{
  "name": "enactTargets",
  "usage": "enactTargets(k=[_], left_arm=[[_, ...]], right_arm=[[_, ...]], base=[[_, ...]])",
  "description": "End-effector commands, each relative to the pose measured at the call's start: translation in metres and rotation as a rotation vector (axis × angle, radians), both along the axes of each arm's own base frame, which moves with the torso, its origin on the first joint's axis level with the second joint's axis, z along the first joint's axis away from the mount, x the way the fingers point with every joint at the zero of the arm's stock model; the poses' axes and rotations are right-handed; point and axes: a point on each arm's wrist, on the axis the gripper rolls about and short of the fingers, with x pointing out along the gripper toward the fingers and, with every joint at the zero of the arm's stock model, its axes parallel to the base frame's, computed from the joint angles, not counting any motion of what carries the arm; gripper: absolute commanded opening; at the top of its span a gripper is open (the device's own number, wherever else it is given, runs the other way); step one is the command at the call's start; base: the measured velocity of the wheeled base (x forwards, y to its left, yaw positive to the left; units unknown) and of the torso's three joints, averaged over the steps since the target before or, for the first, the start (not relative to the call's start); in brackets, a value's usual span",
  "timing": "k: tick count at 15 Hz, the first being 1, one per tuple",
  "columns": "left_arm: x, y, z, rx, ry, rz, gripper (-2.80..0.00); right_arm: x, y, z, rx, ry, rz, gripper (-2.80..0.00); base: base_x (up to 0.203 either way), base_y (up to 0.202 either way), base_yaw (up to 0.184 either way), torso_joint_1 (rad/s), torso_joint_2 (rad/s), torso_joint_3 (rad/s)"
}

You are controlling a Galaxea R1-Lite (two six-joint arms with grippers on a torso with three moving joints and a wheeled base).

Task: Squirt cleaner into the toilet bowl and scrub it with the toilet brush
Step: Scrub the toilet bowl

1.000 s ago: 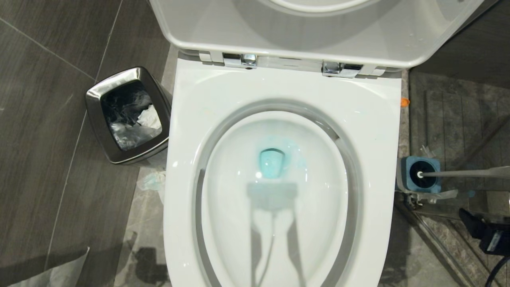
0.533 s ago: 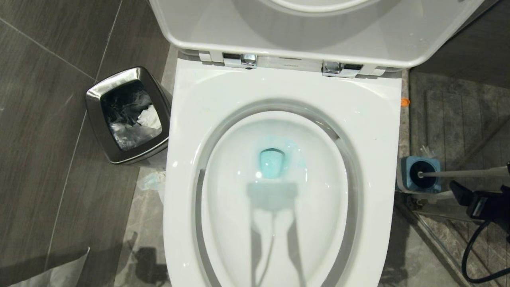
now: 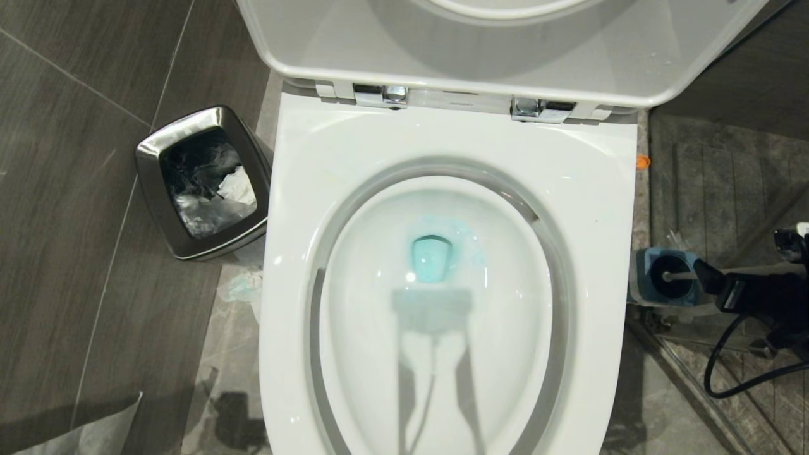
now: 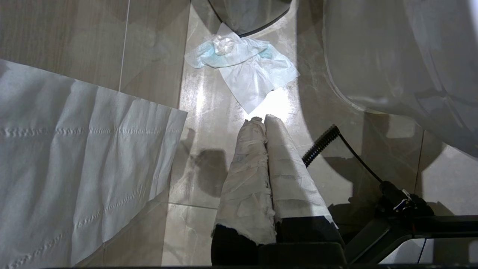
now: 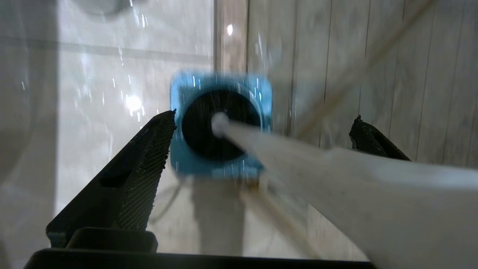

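Teal cleaner's already pooled in the toilet bowl [image 3: 442, 189], so I've got my right tool [image 5: 261, 142] spread wide around the toilet brush [image 5: 298, 157] handle, brush parked in its blue holder [image 3: 644, 265] alongside.

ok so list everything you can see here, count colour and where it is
toilet bowl: one, glossy white, centre, seat and lid raised at the back
cleaner liquid: one pool, teal-blue, at the bottom of the basin
toilet brush: one, whitish handle, standing in its holder right of the toilet
brush holder: one, blue, on the floor right of the toilet
bin: one, steel, left of the toilet, dark liner and white paper inside
crumpled tissue: one, white with blue stains, on the floor by the bin
paper sheet: one, white, floor at near left
left pincer: paper-wrapped, shut, low over the floor
right pincer: black, open, straddling the brush handle
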Motion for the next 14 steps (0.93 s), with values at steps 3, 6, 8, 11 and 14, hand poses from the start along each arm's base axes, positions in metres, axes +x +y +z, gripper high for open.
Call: enactTargets(k=[3, 6, 8, 11, 14], left_arm=[[0.000, 0.000, 0.000, 0.000, 0.000, 0.000, -2.80], [0.000, 0.000, 0.000, -0.001, 0.000, 0.000, -2.80], [0.000, 0.000, 0.000, 0.000, 0.000, 0.000, -2.80], [0.000, 0.000, 0.000, -0.001, 0.000, 0.000, -2.80], [0.000, 0.000, 0.000, -0.001, 0.000, 0.000, -2.80]], right_arm=[[0.008, 0.000, 0.014, -0.072, -0.157, 0.047, 0.00], [0.008, 0.001, 0.017, -0.084, -0.187, 0.052, 0.00], [0.008, 0.001, 0.017, -0.084, -0.187, 0.052, 0.00], [0.009, 0.001, 0.015, -0.084, -0.179, 0.052, -2.80], [0.008, 0.001, 0.015, -0.096, -0.177, 0.052, -2.80]], base=[[0.000, 0.000, 0.000, 0.000, 0.00, 0.000], [0.000, 0.000, 0.000, 0.000, 0.00, 0.000], [0.000, 0.000, 0.000, 0.000, 0.00, 0.000], [0.000, 0.000, 0.000, 0.000, 0.00, 0.000], [0.000, 0.000, 0.000, 0.000, 0.00, 0.000]])
